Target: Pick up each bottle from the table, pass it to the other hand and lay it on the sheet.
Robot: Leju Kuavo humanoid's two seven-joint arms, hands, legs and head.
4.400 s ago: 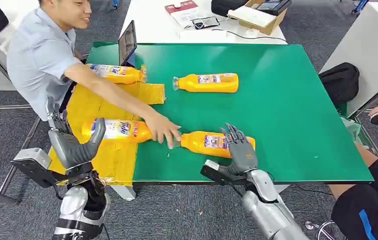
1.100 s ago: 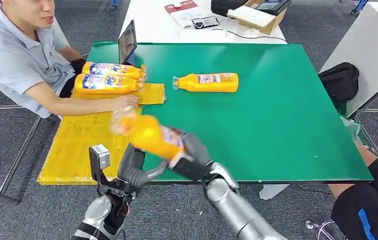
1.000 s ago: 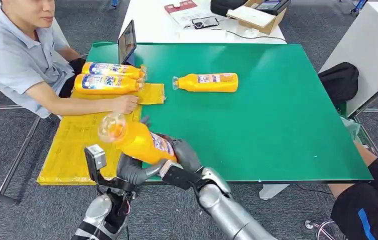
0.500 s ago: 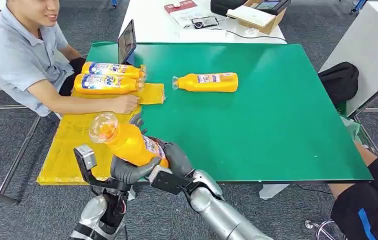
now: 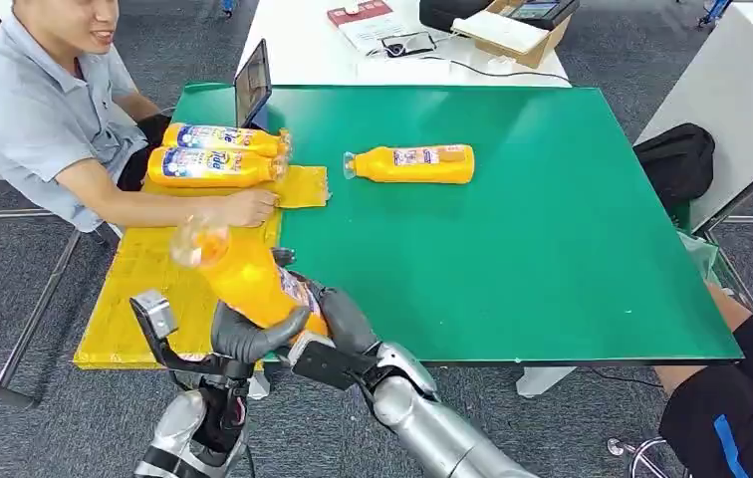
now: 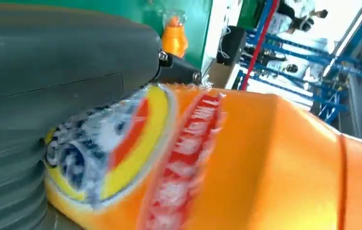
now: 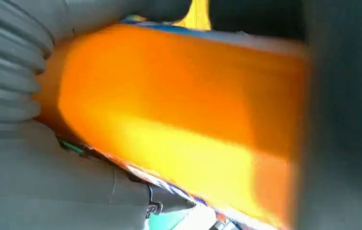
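Head view has both hands on one orange bottle (image 5: pixel 248 281) above the worktop's (image 5: pixel 552 229) near left corner: the left hand (image 5: pixel 249 334) wraps its lower body and the right hand (image 5: pixel 338 321) grips its base, its label too blurred to read. Since half a second ago, bottle and hands have shifted left toward the yellow sheet (image 5: pixel 153 289). Farther off, two bottles (image 5: pixel 215 167) lie on the sheet beside a seated person (image 5: pixel 49 110), another bottle (image 5: pixel 412 164) lies mid-worktop, and grey carpet surrounds.

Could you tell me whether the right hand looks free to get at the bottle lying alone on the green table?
Probably not yet: the right hand and left hand both grip another bottle; the path to the lone bottle looks unobstructed.
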